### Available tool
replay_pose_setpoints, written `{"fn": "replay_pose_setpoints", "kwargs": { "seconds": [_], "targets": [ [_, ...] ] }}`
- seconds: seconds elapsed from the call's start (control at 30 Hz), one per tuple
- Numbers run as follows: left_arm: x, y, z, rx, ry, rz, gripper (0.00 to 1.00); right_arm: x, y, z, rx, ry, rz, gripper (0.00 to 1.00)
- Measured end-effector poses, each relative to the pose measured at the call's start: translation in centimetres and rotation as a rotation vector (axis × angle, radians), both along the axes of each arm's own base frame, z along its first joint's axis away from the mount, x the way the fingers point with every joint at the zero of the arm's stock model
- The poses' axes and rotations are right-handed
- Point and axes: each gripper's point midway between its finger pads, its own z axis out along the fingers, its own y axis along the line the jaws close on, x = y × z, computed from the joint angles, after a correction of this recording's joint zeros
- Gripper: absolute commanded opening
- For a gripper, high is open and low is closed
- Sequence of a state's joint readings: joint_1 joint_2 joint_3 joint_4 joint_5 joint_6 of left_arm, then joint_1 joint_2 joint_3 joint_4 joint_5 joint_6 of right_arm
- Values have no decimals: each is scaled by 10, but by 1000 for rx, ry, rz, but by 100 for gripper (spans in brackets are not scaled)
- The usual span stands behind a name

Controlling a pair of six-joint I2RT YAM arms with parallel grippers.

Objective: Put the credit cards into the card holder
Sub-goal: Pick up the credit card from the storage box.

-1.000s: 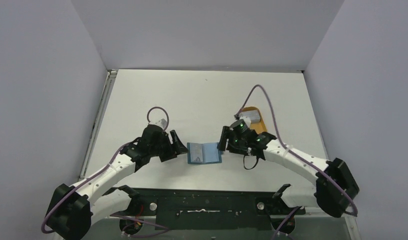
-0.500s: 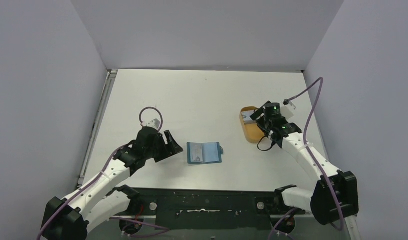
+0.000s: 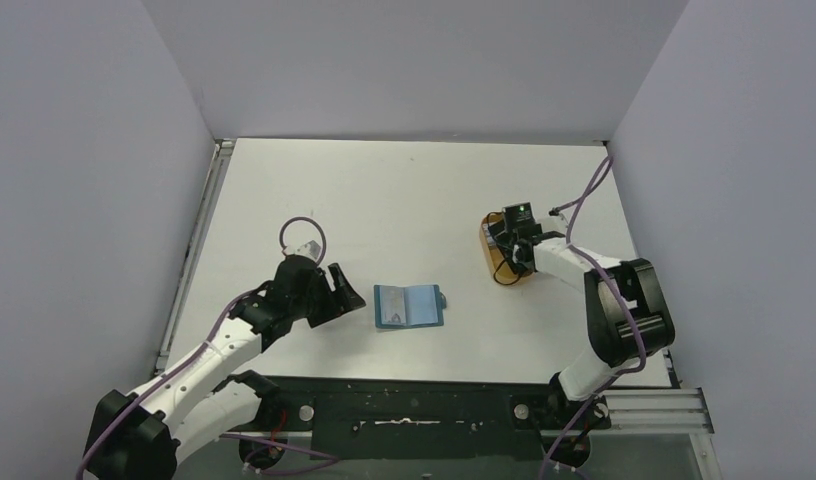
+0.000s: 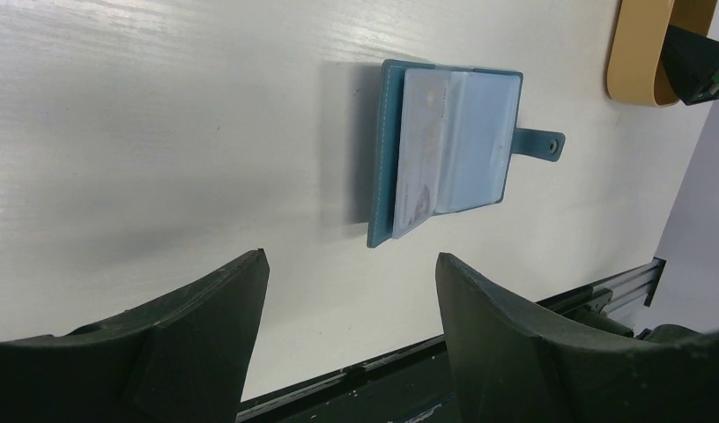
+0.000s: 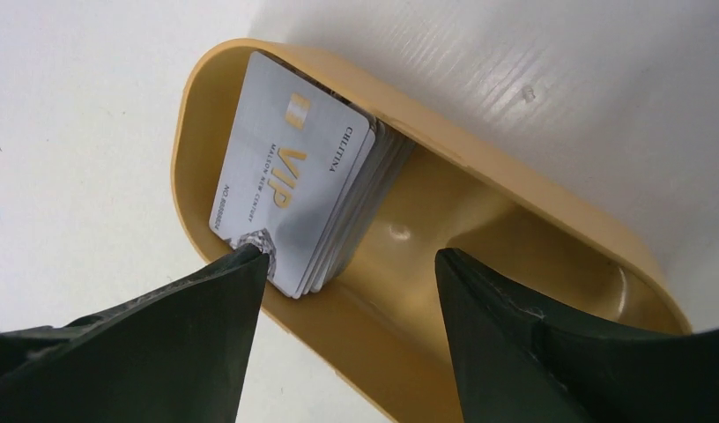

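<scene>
On the table (image 4: 162,132), the teal card holder (image 4: 453,141) lies open.

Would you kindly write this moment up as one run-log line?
right gripper: open over credit cards in orange tray | left gripper: open, empty, near card holder | card holder: lying open, holds a sleeved card

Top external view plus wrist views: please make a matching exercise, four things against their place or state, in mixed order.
1 card holder
2 stack of credit cards
3 left gripper
4 right gripper

a open, over the orange tray
b spread open on the table
c at one end of the tray
d open, facing the card holder

Pairs: 1-b, 2-c, 3-d, 4-a
</scene>
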State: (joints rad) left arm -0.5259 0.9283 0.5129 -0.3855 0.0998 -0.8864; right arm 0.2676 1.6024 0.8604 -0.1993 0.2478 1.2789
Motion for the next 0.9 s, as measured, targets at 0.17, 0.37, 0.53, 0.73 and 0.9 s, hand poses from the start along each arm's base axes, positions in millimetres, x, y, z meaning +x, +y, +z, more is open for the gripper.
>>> {"fn": "replay_pose_setpoints", "kwargs": {
  "seconds": [0.17, 0.37, 0.53, 0.73, 0.9],
  "targets": [
    [0, 0, -2, 1, 9, -1, 67, 9, 2, -8, 14, -12, -22, 71],
    [-1, 1, -6, 10, 23, -1, 67, 21, 3, -8, 27, -37, -35, 66],
    [-2, 0, -11, 18, 43, -4, 66, 22, 1, -8, 29, -39, -40, 59],
    [-2, -1, -13, 17, 53, -9, 65, 19, -2, -12, 30, -32, -40, 51],
    [-2, -2, -12, 10, 53, -11, 65, 20, 0, -12, 39, -53, -31, 43]
  ]
}}
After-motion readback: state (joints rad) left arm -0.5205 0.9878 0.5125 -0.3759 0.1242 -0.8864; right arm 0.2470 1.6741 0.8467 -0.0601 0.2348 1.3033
